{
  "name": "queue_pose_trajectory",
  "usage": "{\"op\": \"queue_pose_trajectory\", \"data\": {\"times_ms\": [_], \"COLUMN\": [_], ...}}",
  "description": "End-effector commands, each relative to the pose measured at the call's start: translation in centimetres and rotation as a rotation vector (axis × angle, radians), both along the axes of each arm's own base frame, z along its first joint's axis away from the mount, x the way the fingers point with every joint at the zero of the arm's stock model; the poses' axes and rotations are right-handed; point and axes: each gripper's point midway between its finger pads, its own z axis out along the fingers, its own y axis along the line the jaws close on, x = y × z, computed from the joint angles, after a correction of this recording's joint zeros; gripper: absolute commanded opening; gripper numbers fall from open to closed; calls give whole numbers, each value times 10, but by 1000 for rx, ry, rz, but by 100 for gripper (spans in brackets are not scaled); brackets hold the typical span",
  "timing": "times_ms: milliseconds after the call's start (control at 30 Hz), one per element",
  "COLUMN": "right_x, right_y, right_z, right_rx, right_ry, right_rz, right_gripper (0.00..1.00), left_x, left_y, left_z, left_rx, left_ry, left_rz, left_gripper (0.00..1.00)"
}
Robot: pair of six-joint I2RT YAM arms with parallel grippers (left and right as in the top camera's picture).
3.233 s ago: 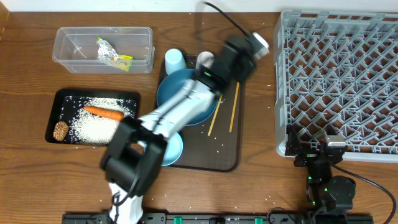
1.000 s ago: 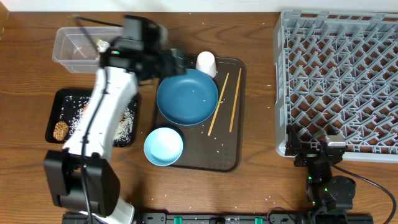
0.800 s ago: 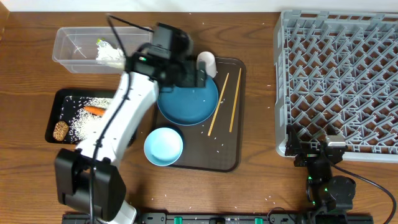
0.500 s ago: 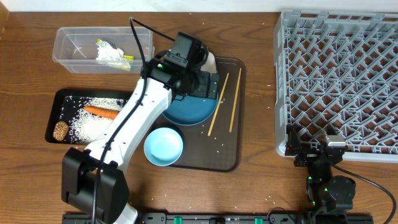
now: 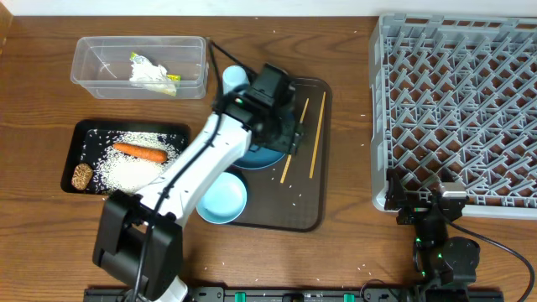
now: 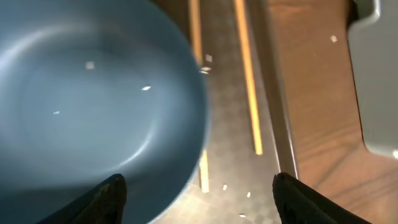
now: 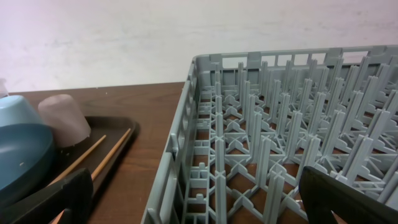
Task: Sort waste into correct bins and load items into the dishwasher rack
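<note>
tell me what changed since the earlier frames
The left gripper swung from the clear tub back over the right rim of the blue plate, open. A crumpled tissue now lies in the tub. Chopsticks, carrot, rack and right gripper stayed put.

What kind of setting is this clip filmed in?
Probably a lab tabletop staged as a dish-clearing station: a wooden table bearing a grey dishwasher rack, a brown serving tray holding a blue plate and a black waste tray.

Overhead: top-down, far, whole table (image 5: 352, 252). Left wrist: close, steep downward, plate (image 6: 87, 106) rim and chopsticks (image 6: 247, 74). Right wrist: low, level, facing rack (image 7: 273, 149) and wall (image 7: 124, 37). All three share plate, chopsticks, tray (image 5: 310, 210).
</note>
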Motion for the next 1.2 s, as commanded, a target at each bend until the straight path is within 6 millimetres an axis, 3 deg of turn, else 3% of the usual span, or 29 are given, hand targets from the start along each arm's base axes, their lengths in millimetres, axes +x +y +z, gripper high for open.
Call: {"op": "queue_pose_trajectory", "data": {"times_ms": [0,300,700,967,1167], "right_x": [0,0,0,0,0], "right_y": [-4,-4,-4,-4,-4], "right_z": [-1,-1,-1,-1,-1], "right_rx": [-9,-9,-9,-9,-9], "right_ry": [5,5,5,5,5], "right_rz": [-16,-16,-16,-16,-16], "right_gripper": [99,99,99,99,99], "left_x": [-18,-24,-16,-11,2], "left_y": [-29,-74,-82,-86,-69], "left_z": [1,-1,-48,-36,7], "left_rx": [13,32,72,43,-4], "left_ry": [-37,-155,-102,-140,-195], "left_rz": [-138,-193,-195,-191,-120], "left_gripper": [77,83,83,83,83]}}
